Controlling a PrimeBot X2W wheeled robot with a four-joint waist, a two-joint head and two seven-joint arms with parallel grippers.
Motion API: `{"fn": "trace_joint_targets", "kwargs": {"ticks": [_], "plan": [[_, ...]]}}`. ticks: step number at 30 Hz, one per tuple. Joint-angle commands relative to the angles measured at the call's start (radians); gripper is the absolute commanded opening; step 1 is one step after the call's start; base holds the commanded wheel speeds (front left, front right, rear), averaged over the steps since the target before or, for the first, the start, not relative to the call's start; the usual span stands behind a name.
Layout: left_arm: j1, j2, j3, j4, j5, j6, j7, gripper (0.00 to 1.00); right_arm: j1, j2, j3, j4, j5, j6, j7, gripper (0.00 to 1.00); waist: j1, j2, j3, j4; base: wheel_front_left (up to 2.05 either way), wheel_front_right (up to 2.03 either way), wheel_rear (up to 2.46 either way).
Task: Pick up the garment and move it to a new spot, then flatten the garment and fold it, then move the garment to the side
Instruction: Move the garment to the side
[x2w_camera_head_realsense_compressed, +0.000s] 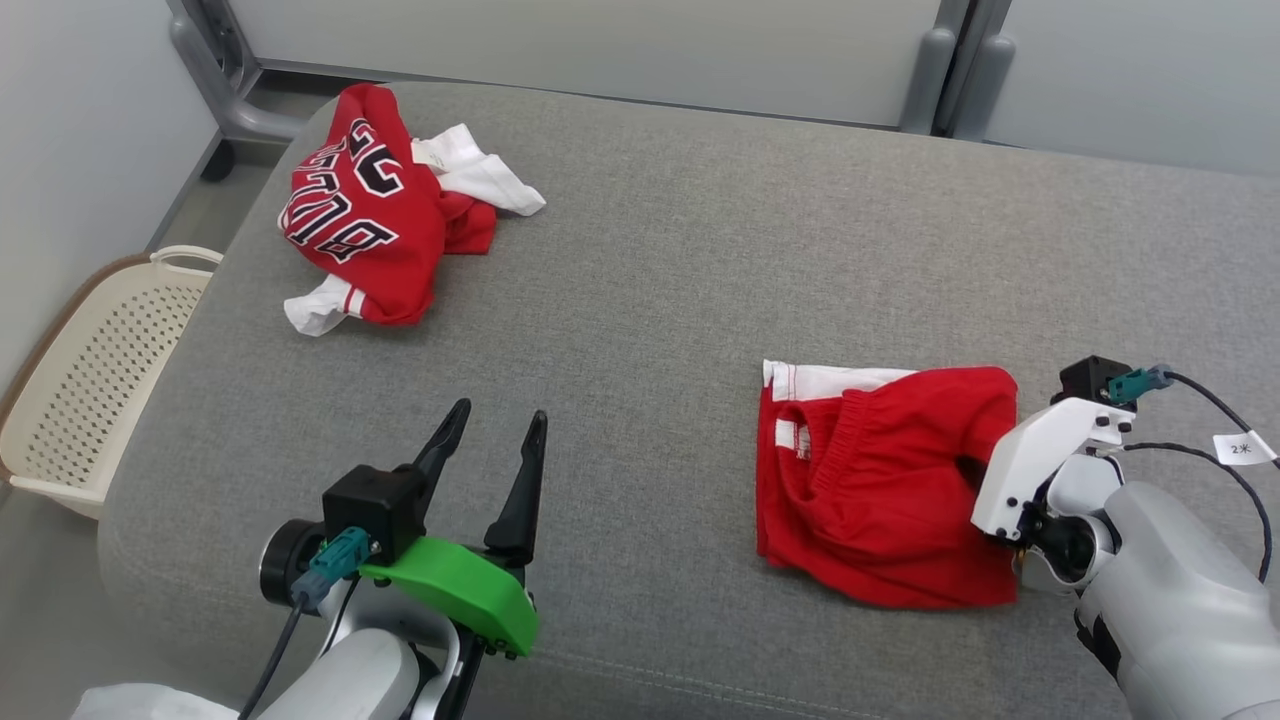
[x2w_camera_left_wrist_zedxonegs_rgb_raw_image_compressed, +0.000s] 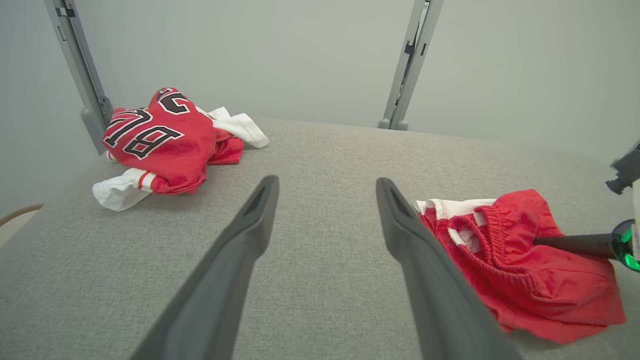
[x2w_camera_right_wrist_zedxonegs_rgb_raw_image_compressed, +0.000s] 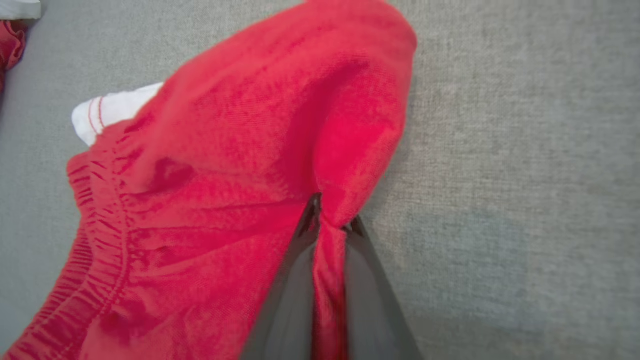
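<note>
The garment, a pair of red shorts (x2w_camera_head_realsense_compressed: 880, 480) with an elastic waistband and white trim, lies crumpled on the right of the grey padded surface (x2w_camera_head_realsense_compressed: 650, 300). My right gripper (x2w_camera_head_realsense_compressed: 975, 470) is shut on a pinched fold at the shorts' right edge. In the right wrist view the red cloth (x2w_camera_right_wrist_zedxonegs_rgb_raw_image_compressed: 240, 150) is squeezed between the two dark fingers of that gripper (x2w_camera_right_wrist_zedxonegs_rgb_raw_image_compressed: 330, 225). My left gripper (x2w_camera_head_realsense_compressed: 500, 415) stands open at the lower left, well clear of the shorts, with nothing between its fingers. The left wrist view shows the left gripper (x2w_camera_left_wrist_zedxonegs_rgb_raw_image_compressed: 327, 182) open, and the shorts (x2w_camera_left_wrist_zedxonegs_rgb_raw_image_compressed: 530, 270) to its right.
A crumpled red jersey (x2w_camera_head_realsense_compressed: 375, 210) with black lettering and white parts lies at the far left of the surface. A cream perforated basket (x2w_camera_head_realsense_compressed: 90, 380) sits on the floor beyond the left edge. Grey frame posts (x2w_camera_head_realsense_compressed: 935, 70) stand behind the far edge.
</note>
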Motion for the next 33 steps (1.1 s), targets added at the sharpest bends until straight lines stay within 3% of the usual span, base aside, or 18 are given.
{"fn": "trace_joint_targets", "kwargs": {"ticks": [1,8,23,33], "plan": [[-0.015,0.003,0.000,-0.005,0.011,0.004,-0.006,1.00,-0.008,-0.006,0.007,0.005,-0.004,0.000,-0.009,0.00,0.0000,0.0000,0.002,-0.013,0.00,0.00,0.00],[-0.010,0.005,0.002,-0.014,0.006,0.008,-0.009,1.00,-0.045,-0.035,0.053,0.001,-0.010,0.000,-0.045,0.00,0.0000,0.0000,0.001,-0.091,0.00,0.00,0.00],[-0.035,-0.014,0.006,-0.008,0.008,0.001,-0.027,1.00,-0.164,-0.073,0.123,0.013,-0.015,0.000,-0.058,0.00,0.0000,0.0000,0.047,-0.363,0.00,0.00,0.00],[-0.075,-0.015,0.008,-0.005,0.019,-0.003,-0.027,1.00,-0.220,-0.091,0.141,0.017,-0.007,0.000,-0.087,0.00,0.0000,0.0000,0.101,-0.419,0.00,0.00,0.00]]}}
